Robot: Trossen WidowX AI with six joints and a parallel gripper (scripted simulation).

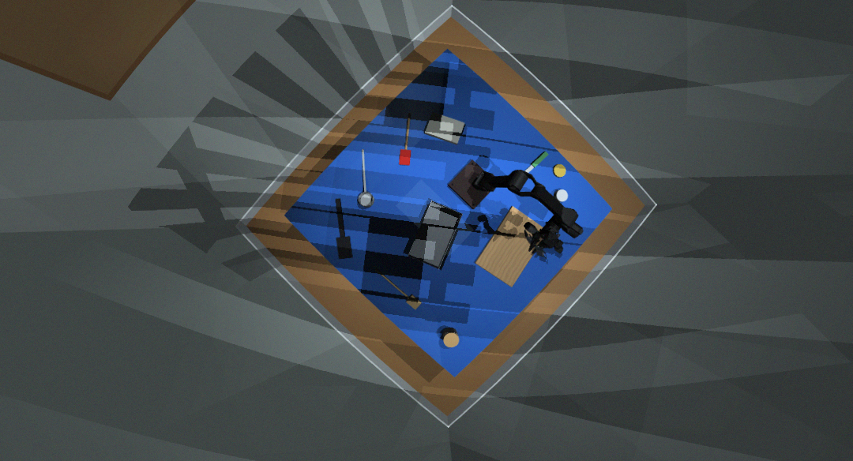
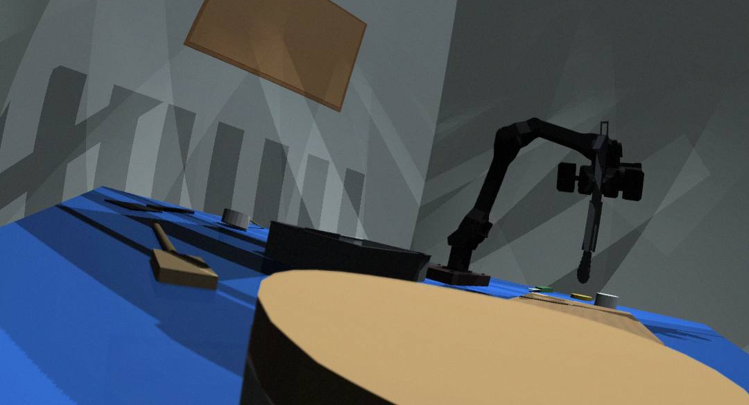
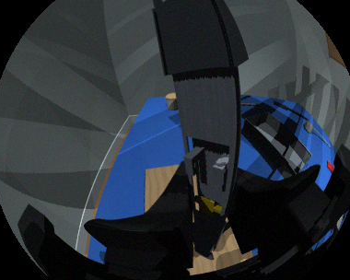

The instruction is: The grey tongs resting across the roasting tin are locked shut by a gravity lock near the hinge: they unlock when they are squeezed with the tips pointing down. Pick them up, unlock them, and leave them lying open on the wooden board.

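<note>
My gripper [image 1: 539, 236] [image 2: 600, 177] [image 3: 197, 163] is shut on the grey tongs [image 2: 592, 227] [image 3: 207, 108], high above the table. In the exterior view the tongs hang nearly upright, with the wire loop at the top and the scalloped tips pointing down. The arms look close together there, seen edge-on; I cannot tell whether the lock is released. A small yellow part shows on them in the wrist view. The wooden board [image 1: 504, 267] [image 2: 592, 308] [image 3: 159, 184] lies below, with the gripper over its right side. The roasting tin [image 1: 441, 234] [image 2: 335, 255] has nothing resting across it.
A green-handled knife [image 1: 539, 159], a yellow disc [image 1: 559, 170] and a white cylinder [image 1: 561, 195] lie behind the board. A round wooden-topped container [image 1: 450, 339] [image 2: 471, 339] stands at the front corner. A ladle [image 1: 365, 199] and a black spatula [image 1: 343, 247] lie left of the tin.
</note>
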